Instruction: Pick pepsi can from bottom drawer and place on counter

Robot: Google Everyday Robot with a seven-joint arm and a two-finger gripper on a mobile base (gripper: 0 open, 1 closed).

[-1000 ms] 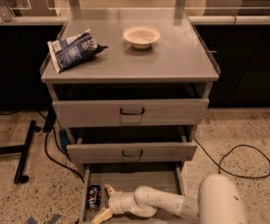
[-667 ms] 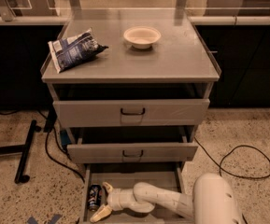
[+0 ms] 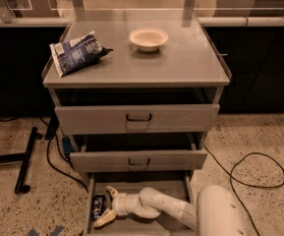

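The pepsi can [image 3: 99,206], dark blue with red and white marks, stands upright at the left end of the open bottom drawer [image 3: 173,187]. My gripper [image 3: 108,205] reaches into that drawer from the right, at the end of my white arm [image 3: 181,210]. Its two pale fingers are spread, one above and one below, right beside the can. The gripper holds nothing. The counter [image 3: 181,58] is the flat grey top of the cabinet, above the two upper drawers.
A blue-white chip bag [image 3: 76,51] lies at the counter's left. A pale bowl [image 3: 149,38] stands at its middle back. The two upper drawers [image 3: 139,118] are slightly open. Black cables [image 3: 252,173] lie on the floor to the right, a black stand leg [image 3: 26,159] to the left.
My arm has reached a little further left into the bottom drawer, bringing the gripper closer to the can. The can has not moved.
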